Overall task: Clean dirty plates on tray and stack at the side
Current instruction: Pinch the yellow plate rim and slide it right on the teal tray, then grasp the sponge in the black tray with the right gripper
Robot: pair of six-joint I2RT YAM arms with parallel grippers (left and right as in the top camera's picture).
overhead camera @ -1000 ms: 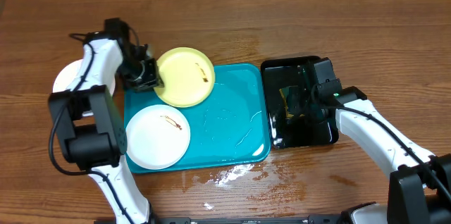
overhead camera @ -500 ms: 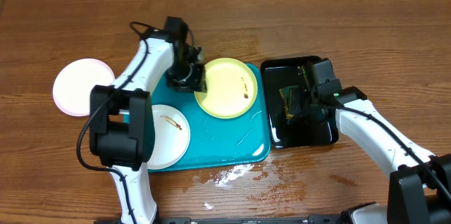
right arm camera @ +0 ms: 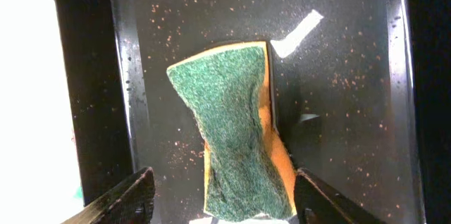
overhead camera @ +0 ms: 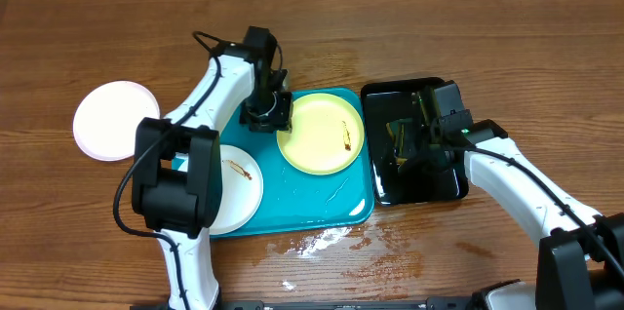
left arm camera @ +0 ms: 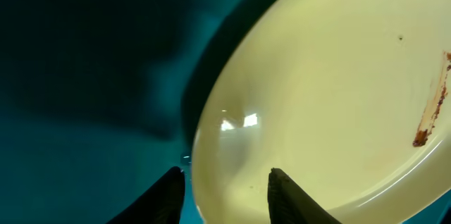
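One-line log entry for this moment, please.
left gripper: part open around yellow-green plate rim, over tray | right gripper: open above sponge in black tray | smeared white plate: on tray | other white plate: on table

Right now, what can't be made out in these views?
Overhead: white plate on the tray, left part behind the left arm.
Overhead: lone plate left of the tray, washed out, smears unreadable.
Right wrist: sponge, near end runs to the bottom edge.
Left wrist: yellow-green plate, right side off frame.
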